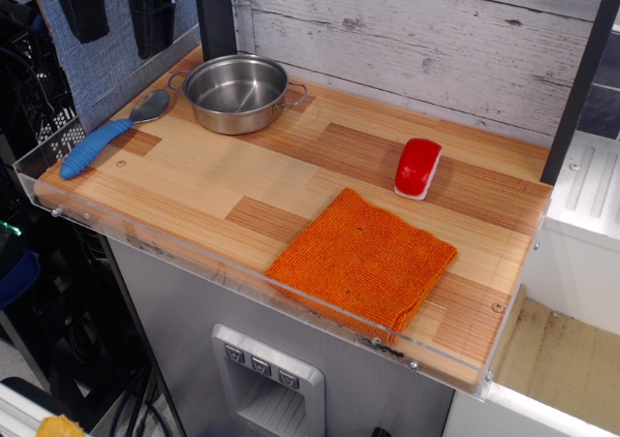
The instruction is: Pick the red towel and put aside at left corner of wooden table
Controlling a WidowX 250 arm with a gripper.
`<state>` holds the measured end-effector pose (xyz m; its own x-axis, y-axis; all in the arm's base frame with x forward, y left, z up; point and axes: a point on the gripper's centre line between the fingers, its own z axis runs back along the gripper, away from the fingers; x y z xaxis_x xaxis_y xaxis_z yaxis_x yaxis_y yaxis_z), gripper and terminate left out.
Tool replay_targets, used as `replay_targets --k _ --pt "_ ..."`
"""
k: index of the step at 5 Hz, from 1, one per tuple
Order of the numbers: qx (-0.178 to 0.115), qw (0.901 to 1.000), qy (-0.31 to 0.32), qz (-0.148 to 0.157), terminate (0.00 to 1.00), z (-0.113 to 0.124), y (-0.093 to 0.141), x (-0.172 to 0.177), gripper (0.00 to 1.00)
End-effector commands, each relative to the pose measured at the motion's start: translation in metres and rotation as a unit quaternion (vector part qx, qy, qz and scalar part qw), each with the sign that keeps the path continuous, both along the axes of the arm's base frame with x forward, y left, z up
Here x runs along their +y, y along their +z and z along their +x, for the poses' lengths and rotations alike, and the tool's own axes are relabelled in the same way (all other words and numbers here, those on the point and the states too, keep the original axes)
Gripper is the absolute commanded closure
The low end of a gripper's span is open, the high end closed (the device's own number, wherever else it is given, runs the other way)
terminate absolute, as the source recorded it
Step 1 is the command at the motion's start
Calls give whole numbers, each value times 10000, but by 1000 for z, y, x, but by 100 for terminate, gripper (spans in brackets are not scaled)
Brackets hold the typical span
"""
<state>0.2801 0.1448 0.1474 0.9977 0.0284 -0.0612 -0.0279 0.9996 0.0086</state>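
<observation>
The red towel (363,260), a square folded orange knitted cloth, lies flat at the front right of the wooden table (194,180), its front corner against the clear acrylic rim. My gripper (121,15) hangs at the top left, above the table's left side, well away from the towel. Its two black fingers (87,11) stand apart with nothing between them. The upper part of the gripper is cut off by the frame.
A steel pot (237,90) stands at the back left. A spoon with a blue handle (97,146) lies along the left edge. A small glossy red-and-white block (418,168) sits behind the towel. A grey plank wall (417,40) backs the table.
</observation>
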Motion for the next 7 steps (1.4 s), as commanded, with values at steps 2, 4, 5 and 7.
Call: replay_targets --k 2,4,5,7 --pt "-290 9996 -63 -1 0 -4 4 -28 0" --pt "-548 9978 -322 177 0 -5 -2 -84 0" --pt "-481 9976 -405 278 0 -10 -21 -108 0" --pt "-280 9992 -262 84 0 -11 -72 -157 0"
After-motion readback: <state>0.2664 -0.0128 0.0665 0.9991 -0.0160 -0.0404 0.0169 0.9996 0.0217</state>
